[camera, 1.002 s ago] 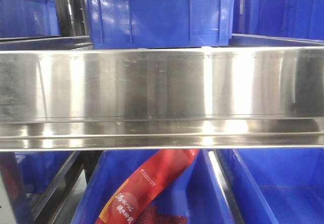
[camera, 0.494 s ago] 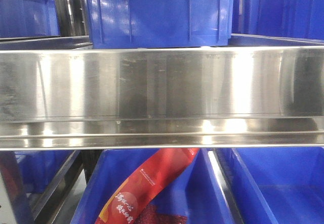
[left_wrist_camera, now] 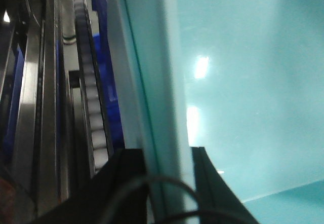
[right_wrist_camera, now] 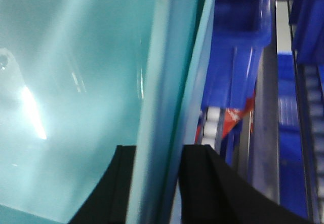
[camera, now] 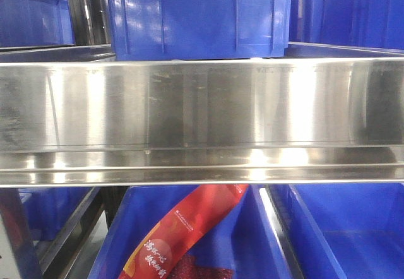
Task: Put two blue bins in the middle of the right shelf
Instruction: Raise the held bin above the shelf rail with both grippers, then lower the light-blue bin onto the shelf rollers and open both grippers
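In both wrist views a bin fills most of the frame and looks pale teal there. My left gripper (left_wrist_camera: 169, 171) is shut on its left rim, with one black finger (left_wrist_camera: 126, 178) outside the wall and the other inside. The bin's inner wall (left_wrist_camera: 243, 82) stretches off to the right. My right gripper (right_wrist_camera: 157, 176) is shut on the opposite rim of the same bin (right_wrist_camera: 76, 82), one finger (right_wrist_camera: 202, 183) outside. The front view shows no gripper. A dark blue bin (camera: 196, 14) stands on the shelf above a steel beam (camera: 202, 115).
Below the beam sit a blue bin (camera: 259, 241) holding a red packet (camera: 183, 235) and another blue bin (camera: 353, 228) to its right. Roller tracks (left_wrist_camera: 93, 107) and steel rails run beside the held bin. More blue bins (right_wrist_camera: 243, 31) line the right side.
The front view has shifted very slightly and reflections on the steel beam have changed; nothing else differs.
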Tool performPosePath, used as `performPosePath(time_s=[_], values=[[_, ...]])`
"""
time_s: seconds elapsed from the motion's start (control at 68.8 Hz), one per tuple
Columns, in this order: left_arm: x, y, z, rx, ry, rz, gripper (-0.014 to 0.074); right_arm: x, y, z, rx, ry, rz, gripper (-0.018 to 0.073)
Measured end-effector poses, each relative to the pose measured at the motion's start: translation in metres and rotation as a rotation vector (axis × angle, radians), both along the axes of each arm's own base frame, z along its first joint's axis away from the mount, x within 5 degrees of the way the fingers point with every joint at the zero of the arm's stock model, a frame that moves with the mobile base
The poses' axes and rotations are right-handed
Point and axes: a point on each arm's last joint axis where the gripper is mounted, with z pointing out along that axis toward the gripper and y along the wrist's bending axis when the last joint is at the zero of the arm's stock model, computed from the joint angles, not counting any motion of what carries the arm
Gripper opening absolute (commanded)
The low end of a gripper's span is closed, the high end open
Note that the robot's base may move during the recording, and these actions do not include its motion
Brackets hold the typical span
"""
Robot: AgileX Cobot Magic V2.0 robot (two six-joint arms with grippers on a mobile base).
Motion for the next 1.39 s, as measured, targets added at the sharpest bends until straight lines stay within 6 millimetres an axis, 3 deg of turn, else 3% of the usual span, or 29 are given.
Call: performPosePath(time_s=[0.291, 0.61, 1.104, 1.162, 1.249, 1.395], values=[[0.024, -0.014, -0.037, 0.068, 0.243, -0.044, -0.0111, 0.000, -0.003, -0.036, -0.127, 0.170, -0.020, -0.0154], [0.042, -0.038, -0.066, 0.219, 0.311, -0.086, -0.0111, 0.010, -0.002, -0.091, -0.245, 0.236, -0.026, -0.0154], [0.048, -0.039, -0.112, 0.286, 0.391, -0.066, -0.0106, 0.034, 0.011, -0.120, -0.289, 0.258, -0.018, -0.0154], [0.049, -0.039, -0.113, 0.284, 0.387, -0.065, -0.0081, 0.037, 0.011, -0.123, -0.299, 0.262, -0.019, -0.0154], [0.049, -0.039, -0.114, 0.281, 0.384, -0.063, 0.0030, 0.038, 0.012, -0.126, -0.309, 0.273, -0.018, -0.0106], [0.049, -0.040, -0.114, 0.269, 0.389, -0.070, 0.0281, 0.038, 0.012, -0.127, -0.317, 0.286, -0.019, 0.0158]])
